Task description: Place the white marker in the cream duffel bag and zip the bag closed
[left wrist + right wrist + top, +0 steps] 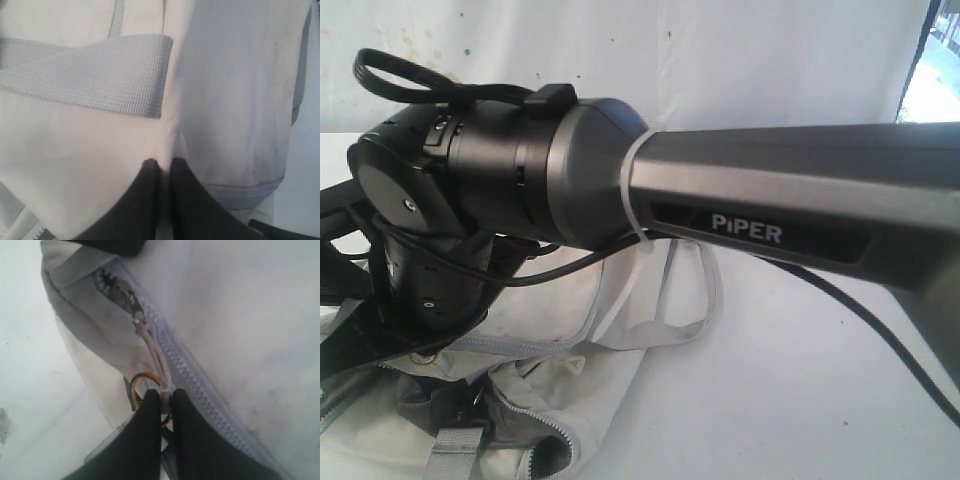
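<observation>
One arm [770, 190] foremost; left jaws narrow on one cream duffel bag [75, 150], right jaws tight around one zipper cord [152, 352].

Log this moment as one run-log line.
left tool: shut on cream duffel bag fabric | right tool: shut on zipper pull cord | white marker: not seen

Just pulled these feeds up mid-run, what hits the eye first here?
A bulky dark grey robot arm marked PIPER spans the exterior view, with the soft cream fabric duffel bag below it. The right hand pinches the pale zipper pull cord beside a brass ring; the left hand nips the bag's fabric near a grey webbing strap.
</observation>
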You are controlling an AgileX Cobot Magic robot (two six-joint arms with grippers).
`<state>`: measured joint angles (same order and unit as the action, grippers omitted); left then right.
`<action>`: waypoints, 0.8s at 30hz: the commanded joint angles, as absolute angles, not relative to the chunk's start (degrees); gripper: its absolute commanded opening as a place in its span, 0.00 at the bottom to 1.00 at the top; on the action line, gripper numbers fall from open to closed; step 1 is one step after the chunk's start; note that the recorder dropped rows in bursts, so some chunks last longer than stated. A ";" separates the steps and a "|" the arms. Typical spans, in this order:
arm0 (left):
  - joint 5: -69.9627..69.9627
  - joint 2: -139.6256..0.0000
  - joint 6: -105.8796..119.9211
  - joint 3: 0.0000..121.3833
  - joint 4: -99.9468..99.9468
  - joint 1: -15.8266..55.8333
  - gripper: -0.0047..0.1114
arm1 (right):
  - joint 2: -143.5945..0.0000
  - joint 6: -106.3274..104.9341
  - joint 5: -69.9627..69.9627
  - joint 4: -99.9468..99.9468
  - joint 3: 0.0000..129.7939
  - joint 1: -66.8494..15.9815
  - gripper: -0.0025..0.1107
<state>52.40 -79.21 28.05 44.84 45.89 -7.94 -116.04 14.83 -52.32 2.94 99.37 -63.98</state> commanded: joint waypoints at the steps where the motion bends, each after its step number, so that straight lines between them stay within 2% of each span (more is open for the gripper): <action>1: 52.34 -79.38 28.74 44.59 45.23 -7.96 0.04 | -115.38 14.04 -52.57 3.38 99.31 -63.86 0.02; 14: 53.74 -79.38 30.28 44.81 46.69 -7.96 0.04 | -115.25 14.04 -56.13 3.50 99.31 -63.86 0.02; 24: 55.08 -79.38 30.39 44.81 48.83 -7.96 0.04 | -113.10 14.53 -50.31 3.61 99.31 -63.86 0.02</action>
<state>54.24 -79.42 30.41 44.84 47.33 -7.94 -114.05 14.72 -51.89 3.04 99.37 -63.98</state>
